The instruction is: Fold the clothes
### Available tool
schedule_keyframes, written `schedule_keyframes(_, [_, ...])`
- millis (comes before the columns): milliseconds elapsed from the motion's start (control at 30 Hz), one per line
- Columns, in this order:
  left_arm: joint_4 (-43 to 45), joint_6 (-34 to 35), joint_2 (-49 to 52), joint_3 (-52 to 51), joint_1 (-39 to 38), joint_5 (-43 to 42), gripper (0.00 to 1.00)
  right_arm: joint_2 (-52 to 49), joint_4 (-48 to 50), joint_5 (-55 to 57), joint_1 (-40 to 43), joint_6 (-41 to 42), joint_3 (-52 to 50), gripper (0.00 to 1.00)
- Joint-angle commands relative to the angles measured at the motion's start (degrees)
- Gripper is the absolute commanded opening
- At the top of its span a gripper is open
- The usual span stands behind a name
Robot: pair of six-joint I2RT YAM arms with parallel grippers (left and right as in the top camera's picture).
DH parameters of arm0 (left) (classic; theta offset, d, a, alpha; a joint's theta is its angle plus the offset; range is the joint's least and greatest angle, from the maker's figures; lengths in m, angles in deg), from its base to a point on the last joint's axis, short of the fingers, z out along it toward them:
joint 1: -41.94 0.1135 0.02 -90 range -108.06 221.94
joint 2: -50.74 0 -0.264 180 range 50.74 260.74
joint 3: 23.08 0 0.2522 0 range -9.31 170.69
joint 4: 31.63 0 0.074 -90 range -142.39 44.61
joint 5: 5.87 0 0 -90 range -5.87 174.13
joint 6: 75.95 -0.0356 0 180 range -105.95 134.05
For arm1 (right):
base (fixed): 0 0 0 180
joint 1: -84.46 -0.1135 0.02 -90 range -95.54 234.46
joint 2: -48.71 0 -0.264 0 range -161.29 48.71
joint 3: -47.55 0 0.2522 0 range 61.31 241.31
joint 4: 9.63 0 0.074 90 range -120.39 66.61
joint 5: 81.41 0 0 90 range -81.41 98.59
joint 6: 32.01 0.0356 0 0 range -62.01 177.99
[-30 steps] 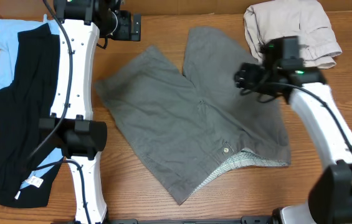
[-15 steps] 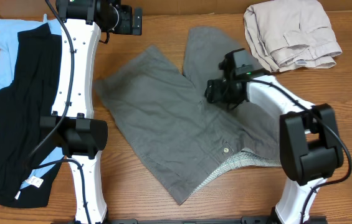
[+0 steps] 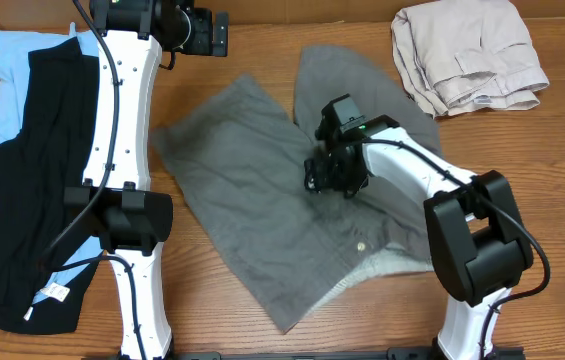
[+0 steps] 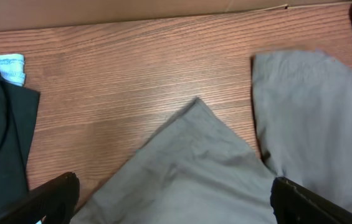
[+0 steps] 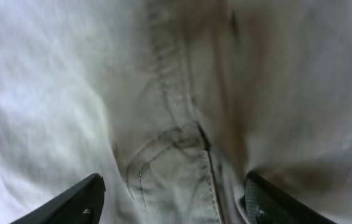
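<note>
Counter: brown wood-grain top (image 3: pixel 242 55), with a plain cardboard-coloured wall behind it in the left wrist view.
Overhead only: the whole grey-brown shorts (image 3: pixel 252 220) lie spread flat. The pale waist button (image 3: pixel 362 243) and speckled waistband lining (image 3: pixel 367 272) lie on the near side of the right gripper (image 5: pixel 174 200).
Left wrist only: two leg hems of the shorts lie ahead of the left gripper (image 4: pixel 174 205), with wood grain showing between and beyond them.
Right wrist only: the curved fly stitching (image 5: pixel 188 143) shows close up, just ahead of the fingers.
Right gripper: fingers part open and low over the middle of the shorts, with no cloth pinched. Whether the tips press the fabric is unclear.
Left gripper: fingers wide apart, holding nothing, raised over the far part of the counter.
Shorts: directly beneath the right gripper and reaching out on all sides of it, and below and ahead of the left gripper.
Other clothes: folded beige trousers (image 3: pixel 467 55) lie well beyond the right gripper. A black garment (image 3: pixel 32 170) lies on a light-blue one (image 3: pixel 7 60), well apart from both grippers.
</note>
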Motion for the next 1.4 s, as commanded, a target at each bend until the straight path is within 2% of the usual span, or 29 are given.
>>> schedule_keyframes(0, [-0.13,-0.94,0.24,-0.09,-0.39,-0.42,1.00,-2.10,-3.87,-2.01,-3.45,-1.20,-1.22,0.76])
schedule_keyframes(167, [-0.85,-1.77,0.24,-0.07,-0.39,0.04,1.00,-2.08,-6.75,-2.05,-7.89,-1.11,-1.22,0.83])
schedule_keyframes(200, [-0.96,-1.86,0.24,-0.07,-0.39,0.04,1.00,-2.08,-7.10,-2.03,-8.59,-1.09,-1.20,0.86])
schedule_keyframes(233, [-1.01,-2.47,0.24,-0.09,-0.37,0.02,1.00,-2.05,-7.61,-1.88,-9.60,-0.66,-1.20,0.95])
schedule_keyframes(300, [-1.03,-3.30,0.24,-0.09,-0.37,0.02,1.00,-1.77,-8.17,-1.81,-9.90,-0.44,-1.20,0.98])
schedule_keyframes(500, [-0.72,-5.01,0.26,-0.09,-0.37,-0.04,1.00,3.32,-8.74,-1.84,-7.69,2.60,-0.81,0.98])
schedule_keyframes(600, [0.17,-8.17,0.59,-0.07,-0.70,-1.46,1.00,8.55,-9.99,-1.75,-4.83,3.72,0.87,0.98])
schedule_keyframes(900, [6.71,-13.22,5.33,-0.07,-3.19,-5.84,1.00,22.32,-13.86,-0.76,7.78,3.98,6.88,0.99])
schedule_keyframes(1100, [13.29,-15.10,13.07,-0.09,-7.13,-6.97,0.98,23.76,-15.72,-0.68,13.49,3.39,6.86,0.99])
schedule_keyframes(1367, [20.13,-15.87,22.56,-0.09,-14.01,-2.54,0.97,23.76,-16.02,2.36,14.10,3.43,6.86,0.99])
